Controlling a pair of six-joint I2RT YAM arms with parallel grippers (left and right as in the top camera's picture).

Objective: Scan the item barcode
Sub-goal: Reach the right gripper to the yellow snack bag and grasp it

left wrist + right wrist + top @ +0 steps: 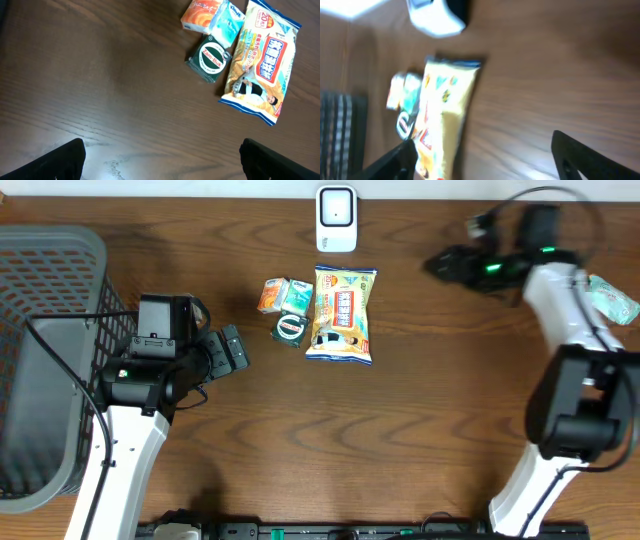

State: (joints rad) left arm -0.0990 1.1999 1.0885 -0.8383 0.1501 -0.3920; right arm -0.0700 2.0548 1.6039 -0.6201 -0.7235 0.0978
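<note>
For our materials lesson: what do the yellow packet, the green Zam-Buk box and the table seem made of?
Yellow packet: thin plastic film, glossy, with creases and glare. Zam-Buk box: probably printed card, possibly painted tin; matt green faces. Table: wood or wood-look laminate, dark grain lines, faint sheen.

Dark brown wood-grain surface [430, 430]. Grey mesh basket [50, 250] at the left edge. White scanner [336, 218]. Yellow wipes pack [342, 315] with blue ends (red-and-white label). Dark green tin [290, 330] with a white ring, beside an orange packet [272, 295] and a teal packet [297, 296].
</note>
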